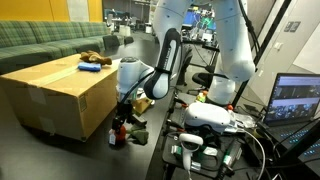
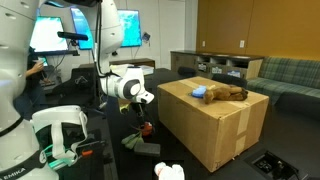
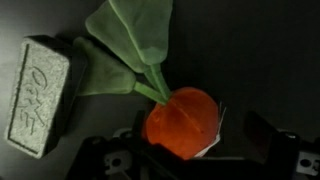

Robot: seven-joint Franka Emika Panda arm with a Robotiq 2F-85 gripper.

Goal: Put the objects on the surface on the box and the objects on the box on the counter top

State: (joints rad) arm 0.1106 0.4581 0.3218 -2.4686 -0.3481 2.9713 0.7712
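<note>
Wrist view, lower centre: gripper [image 3: 190, 143], jaws wide, straddles an orange toy vegetable [image 3: 182, 120], probably light and squashy; pinch the bulb, not the leaves [image 3: 130, 40].

Franka arm [image 1: 131, 73]: smooth glossy white shells, bulbous at the joints and tubular between them. Forearm section [image 1: 171, 52] reads black with a pale edge along one side. Wrist link [image 2: 126, 84] is a white rounded housing; a dark circular cap and black ring sit at its end, seen in both exterior views. Gripper [image 1: 123, 115]: all black, blocky and matte, and small in the exterior views. Wrist view: fingers [image 3: 118, 152] are black and angular with faint grey glints on the edges; finer detail is blurred.
</note>
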